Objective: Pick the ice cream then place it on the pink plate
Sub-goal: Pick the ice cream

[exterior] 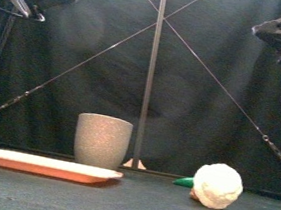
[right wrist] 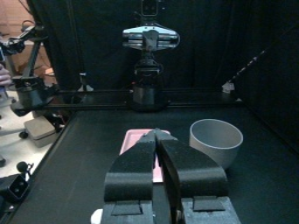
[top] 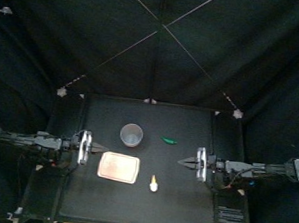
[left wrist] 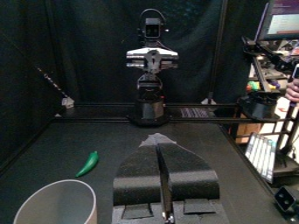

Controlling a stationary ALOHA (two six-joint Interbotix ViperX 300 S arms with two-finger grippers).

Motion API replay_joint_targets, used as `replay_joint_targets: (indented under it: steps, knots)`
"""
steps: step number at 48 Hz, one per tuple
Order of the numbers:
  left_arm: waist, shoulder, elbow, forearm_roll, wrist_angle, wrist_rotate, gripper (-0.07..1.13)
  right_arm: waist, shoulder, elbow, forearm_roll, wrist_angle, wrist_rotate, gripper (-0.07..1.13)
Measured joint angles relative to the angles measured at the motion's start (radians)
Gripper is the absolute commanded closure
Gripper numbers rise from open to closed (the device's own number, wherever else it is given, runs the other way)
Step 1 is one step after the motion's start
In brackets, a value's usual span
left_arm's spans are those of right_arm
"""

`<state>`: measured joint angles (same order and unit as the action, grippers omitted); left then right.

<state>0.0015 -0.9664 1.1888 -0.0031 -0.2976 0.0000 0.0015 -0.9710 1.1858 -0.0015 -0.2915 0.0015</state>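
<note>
Ice cream point(top: 153, 182) lay on its side on the black table point(top: 183, 203), a white swirl with a pale cone, near the front edge and just to the right of the pink tray point(top: 117, 165), apart from it. In the front view the ice cream point(exterior: 218, 185) sat right of the tray point(exterior: 38, 164), with bare table between them. The tray held nothing. Behind it stood the tall grey speckled cup point(top: 132, 135), upright, and to the cup's right lay a small green toy point(top: 169, 141), well back from the ice cream. The left gripper point(top: 94, 151) hung at the table's left side, its jaws pressed together on nothing, as the left wrist view showed point(left wrist: 163, 140). The right gripper point(top: 187, 164) hung opposite at the right side, its jaws likewise closed and empty point(right wrist: 159, 133). Neither touched any object.
</note>
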Motion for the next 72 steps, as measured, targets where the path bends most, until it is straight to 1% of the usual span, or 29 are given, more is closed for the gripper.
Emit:
replay_joint_targets:
  steps: [7, 14, 19, 23, 24, 28, 34, 39, 41, 52, 61, 72]
  knots:
    - [0.029, -0.002, 0.009, 0.0, 0.002, 0.002, 1.08, 0.0, 0.054, -0.002, -0.002, 0.038, 0.003, 1.01]
    - [0.038, -0.003, 0.009, 0.002, 0.002, 0.002, 1.08, 0.029, 0.195, -0.037, -0.011, 0.147, 0.003, 0.98]
    - [0.038, -0.005, 0.009, 0.0, 0.002, 0.002, 1.08, 0.058, 0.305, -0.081, -0.023, 0.209, 0.003, 0.91]
    - [0.038, -0.005, 0.011, 0.002, 0.002, 0.002, 1.08, 0.083, 0.39, -0.121, -0.031, 0.244, 0.003, 0.77]
    - [0.038, -0.005, 0.012, 0.0, 0.002, 0.002, 1.08, 0.087, 0.405, -0.127, -0.031, 0.25, 0.008, 0.7]
    - [0.038, -0.005, 0.012, 0.002, 0.003, 0.002, 1.08, 0.107, 0.465, -0.147, -0.018, 0.255, 0.012, 0.51]
    - [0.037, -0.005, 0.015, 0.002, 0.003, 0.003, 1.08, 0.15, 0.552, -0.158, 0.025, 0.25, 0.04, 0.22]
    - [0.038, -0.005, 0.015, 0.003, 0.003, 0.003, 1.08, 0.184, 0.629, -0.173, 0.041, 0.224, 0.041, 0.05]
    - [0.038, -0.005, 0.017, 0.002, 0.003, 0.002, 1.08, 0.196, 0.663, -0.184, 0.04, 0.212, 0.04, 0.04]
    - [0.038, -0.005, 0.017, 0.003, 0.003, 0.003, 1.08, 0.245, 0.816, -0.268, 0.025, 0.187, 0.038, 0.04]
    - [0.037, -0.005, 0.017, 0.003, 0.003, 0.003, 1.08, 0.247, 0.948, -0.341, -0.009, 0.189, 0.037, 0.04]
    - [0.038, -0.006, 0.018, 0.003, 0.003, 0.003, 1.08, 0.247, 1.031, -0.387, -0.017, 0.272, 0.037, 0.04]
